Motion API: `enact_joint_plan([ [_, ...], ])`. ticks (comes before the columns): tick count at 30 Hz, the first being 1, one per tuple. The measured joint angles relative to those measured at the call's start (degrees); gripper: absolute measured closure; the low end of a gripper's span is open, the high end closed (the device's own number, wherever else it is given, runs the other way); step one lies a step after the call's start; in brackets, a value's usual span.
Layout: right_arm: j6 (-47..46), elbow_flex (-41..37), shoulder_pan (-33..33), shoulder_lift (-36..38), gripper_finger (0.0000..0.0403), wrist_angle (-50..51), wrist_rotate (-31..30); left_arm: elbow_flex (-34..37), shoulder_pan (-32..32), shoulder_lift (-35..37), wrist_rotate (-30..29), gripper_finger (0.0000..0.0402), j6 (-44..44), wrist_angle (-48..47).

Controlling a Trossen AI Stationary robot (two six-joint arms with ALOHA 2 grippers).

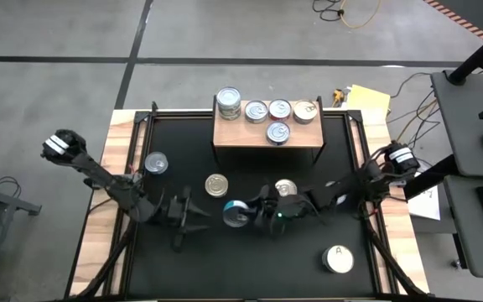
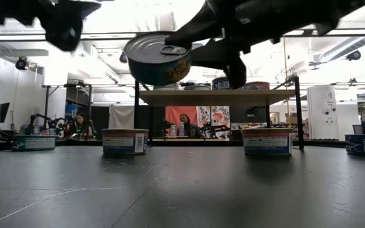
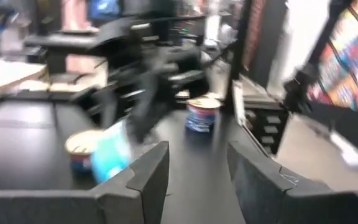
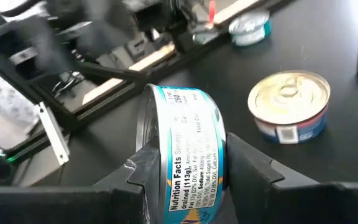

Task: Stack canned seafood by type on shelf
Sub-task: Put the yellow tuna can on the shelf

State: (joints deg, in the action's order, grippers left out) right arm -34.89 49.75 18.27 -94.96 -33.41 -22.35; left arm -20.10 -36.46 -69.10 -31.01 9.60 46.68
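1. Clamped between the two dark fingers of the right gripper (image 4: 188, 180): a short round metal tin with a blue-and-white nutrition label (image 4: 188, 155), turned on its side, held clear above the black tabletop (image 1: 250, 260).
2. Seen in the low view tilted, silver pull-ring top facing the camera, tin (image 2: 158, 58) raised about level with the light natural-wood shelf board on dark legs (image 2: 217, 96).
3. Left gripper (image 3: 197, 168) just beside, on the left of the held tin in the high view, fingers spread apart with nothing between them.
4. Resting on the shelf (image 1: 229, 132): five tins, one silver-topped at the left end (image 1: 228, 102) standing taller than the others.
5. Lying on the tabletop: a gold-topped tin (image 1: 216, 185), a silver-topped tin (image 1: 156, 163) near the left edge, another tin (image 1: 285, 188) close by the right gripper, and a white-topped tin marked "A" (image 1: 338, 258) well apart, toward the front right.
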Motion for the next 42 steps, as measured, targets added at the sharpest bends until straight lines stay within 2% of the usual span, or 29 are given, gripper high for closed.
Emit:
enact_joint_plan([
  [5,7.81,-0.52,3.57,-0.41,0.0272,-2.16,-9.74,1.55,1.93,-1.24,-0.02,0.0241,8.59,-0.1],
  [11,14.87,-0.3,5.83,-0.63,0.0272,-6.81,-10.84,0.94,2.19,-6.01,-2.89,0.0197,9.27,1.34],
  [15,18.2,-0.3,6.14,-0.72,0.0272,-8.15,-10.71,-1.3,2.74,-10.77,-3.46,0.0167,6.69,3.91],
  [22,21.92,-0.3,6.4,-0.72,0.0272,-9.15,-10.38,-7.22,3.82,-17.59,-3.52,0.0144,3.44,4.34],
  [28,25.36,-0.3,7.28,-0.72,0.0272,-9.23,-9.5,-9.98,5.26,-19.75,-3.51,0.0142,2.29,4.32],
  [34,28.47,-0.3,7.63,-0.74,0.0272,-10.91,-8.69,-11.97,6.35,-20.55,-0.47,0.0146,2.04,4.35],
  [42,29.22,-0.3,7.62,-0.74,0.0272,-10.84,-8.89,-13.91,7.06,-22.09,-0.94,0.0201,1.48,4.28],
])
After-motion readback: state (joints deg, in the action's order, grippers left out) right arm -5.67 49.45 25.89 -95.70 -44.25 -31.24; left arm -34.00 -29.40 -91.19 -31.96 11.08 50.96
